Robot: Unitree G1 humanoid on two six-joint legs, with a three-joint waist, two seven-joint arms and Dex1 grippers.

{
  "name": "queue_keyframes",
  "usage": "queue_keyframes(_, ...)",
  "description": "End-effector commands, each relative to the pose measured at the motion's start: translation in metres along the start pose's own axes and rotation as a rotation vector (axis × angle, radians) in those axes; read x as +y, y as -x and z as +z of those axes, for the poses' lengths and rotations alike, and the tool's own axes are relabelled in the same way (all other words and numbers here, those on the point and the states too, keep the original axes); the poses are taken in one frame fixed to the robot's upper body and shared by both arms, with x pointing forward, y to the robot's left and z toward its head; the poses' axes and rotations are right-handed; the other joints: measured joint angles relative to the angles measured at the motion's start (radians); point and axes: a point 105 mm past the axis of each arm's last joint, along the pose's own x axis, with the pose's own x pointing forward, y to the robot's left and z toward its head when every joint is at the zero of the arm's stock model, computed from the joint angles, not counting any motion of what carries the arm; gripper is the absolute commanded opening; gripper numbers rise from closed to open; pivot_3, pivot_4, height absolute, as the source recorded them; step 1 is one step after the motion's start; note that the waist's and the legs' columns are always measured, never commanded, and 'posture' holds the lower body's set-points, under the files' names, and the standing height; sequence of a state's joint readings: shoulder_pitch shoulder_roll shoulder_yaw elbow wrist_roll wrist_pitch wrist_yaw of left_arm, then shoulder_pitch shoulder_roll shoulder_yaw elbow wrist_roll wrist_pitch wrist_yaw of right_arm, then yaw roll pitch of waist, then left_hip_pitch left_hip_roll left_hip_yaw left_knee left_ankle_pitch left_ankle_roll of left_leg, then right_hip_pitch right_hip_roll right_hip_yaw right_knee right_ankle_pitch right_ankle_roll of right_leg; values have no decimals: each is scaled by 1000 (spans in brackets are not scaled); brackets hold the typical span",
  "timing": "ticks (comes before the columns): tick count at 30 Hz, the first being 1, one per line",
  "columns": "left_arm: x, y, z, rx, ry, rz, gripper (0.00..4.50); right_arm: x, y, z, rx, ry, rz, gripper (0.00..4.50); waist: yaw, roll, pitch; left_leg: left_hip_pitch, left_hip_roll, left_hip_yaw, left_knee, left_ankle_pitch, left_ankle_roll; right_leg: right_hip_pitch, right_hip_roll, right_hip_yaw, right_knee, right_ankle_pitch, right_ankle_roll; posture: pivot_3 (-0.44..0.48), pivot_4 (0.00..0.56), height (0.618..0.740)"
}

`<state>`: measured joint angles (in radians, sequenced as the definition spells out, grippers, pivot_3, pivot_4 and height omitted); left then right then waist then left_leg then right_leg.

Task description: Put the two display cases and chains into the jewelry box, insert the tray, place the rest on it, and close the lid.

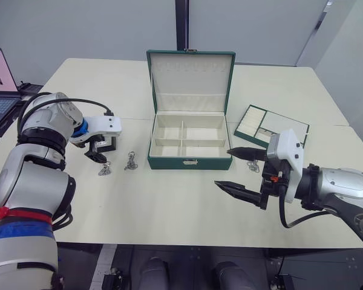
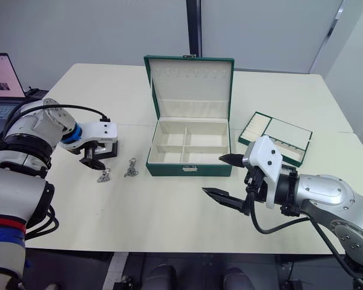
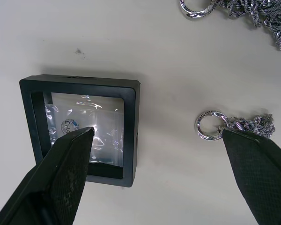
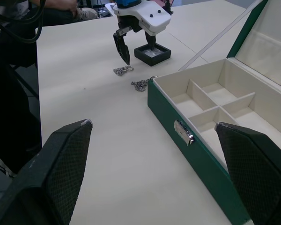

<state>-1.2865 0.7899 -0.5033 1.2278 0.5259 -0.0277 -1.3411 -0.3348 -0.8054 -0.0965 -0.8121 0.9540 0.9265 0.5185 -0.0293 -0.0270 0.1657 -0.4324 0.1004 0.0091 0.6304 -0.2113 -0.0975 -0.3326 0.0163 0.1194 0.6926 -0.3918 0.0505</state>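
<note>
Your left claw point(image 1: 101, 152) hangs wide open over a display case point(image 3: 82, 127) on the desk point(image 1: 169, 205); one finger overlaps the case window, the other sits by a chain point(image 3: 234, 125) just beside it. The second chain point(image 1: 130, 161) lies between that claw and the open jewelry box point(image 1: 187, 142). Centre both fingers outside the black frame before closing, clear of the chain. Your right claw point(image 1: 239, 172) waits wide open before the box, tray point(image 1: 272, 125) behind it; the second case probably lies hidden.
</note>
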Motion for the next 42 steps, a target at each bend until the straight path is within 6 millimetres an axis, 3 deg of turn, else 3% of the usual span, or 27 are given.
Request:
queue_keyframes(1,6,10,-3,12,9,32,3995,2,2,12,-37,55,-8,4500,0,0,0,0,0,0,0,0,0,0,0,0,0,0,0,0,150,726)
queue_keyframes(14,4,6,-3,6,21,20,30,1,4,10,-22,60,-25,4500,0,0,0,0,0,-1,1,1,1,0,0,-1,3,0,0,0,150,726)
queue_keyframes(24,11,10,-3,3,1,77,30,2,3,8,-15,58,-27,4500,0,0,0,0,0,-1,1,1,1,0,0,-1,3,0,0,0,150,726)
queue_keyframes(28,18,14,-5,7,11,138,1228,2,3,8,-13,58,-29,4500,0,0,0,0,0,-1,1,1,1,0,0,-1,3,0,0,0,150,726)
queue_keyframes(42,15,-1,-2,23,-1,134,1228,2,4,7,-6,59,-41,4500,-1,0,0,0,0,-1,1,1,1,0,0,-1,3,0,0,0,150,726)
